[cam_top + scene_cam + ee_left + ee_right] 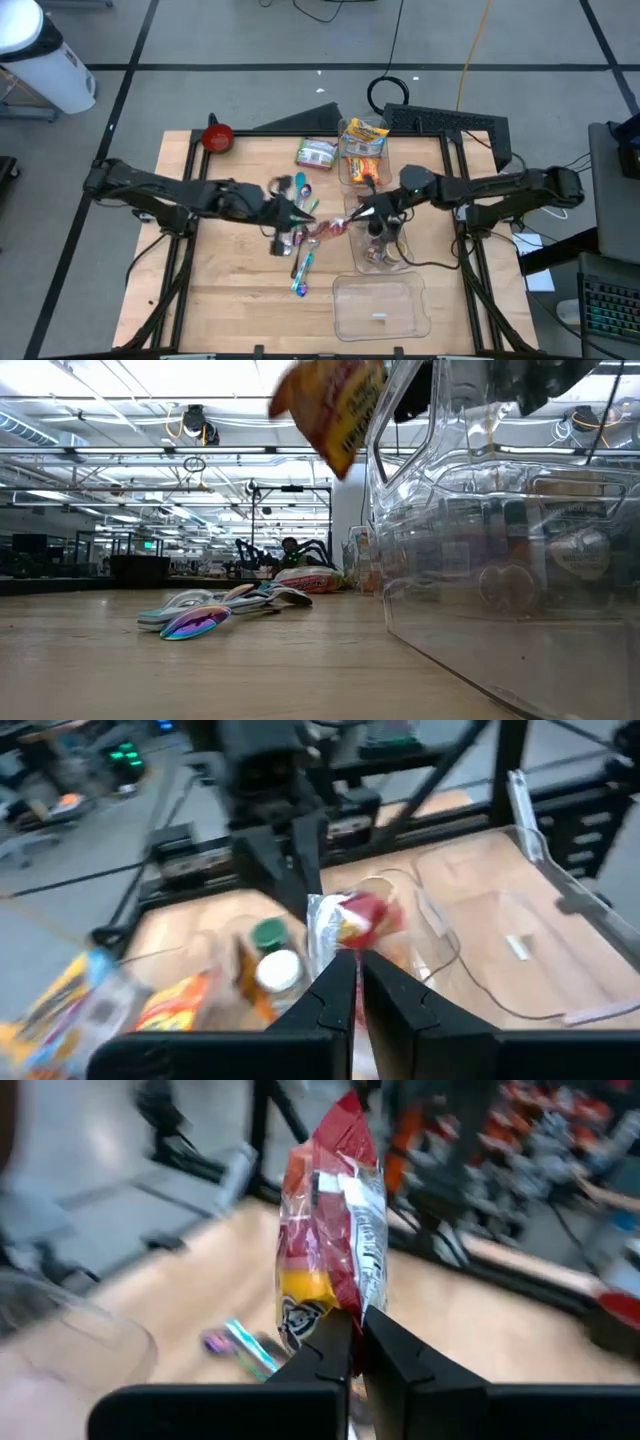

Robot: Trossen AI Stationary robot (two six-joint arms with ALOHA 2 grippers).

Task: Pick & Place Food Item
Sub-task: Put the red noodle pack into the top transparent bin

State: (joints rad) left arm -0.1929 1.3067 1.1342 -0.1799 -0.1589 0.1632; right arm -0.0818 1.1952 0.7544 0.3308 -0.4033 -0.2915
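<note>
The right gripper (352, 1342) is pinching a crinkly red-and-yellow snack bag (330, 1250); the left gripper (357, 982), seemingly clamped too, is gripping its other end.

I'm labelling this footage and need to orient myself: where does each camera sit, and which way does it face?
High view: overhead, looking straight down at the table; both arms show.
Low view: table height, looking level across; no arm clearly shows.
Left wrist view: on the left arm, past the left pincer, shut on the snack packet.
Right wrist view: on the right arm, past the right pincer, shut on the same packet.
Shared: both wrist views show the packet.
</note>
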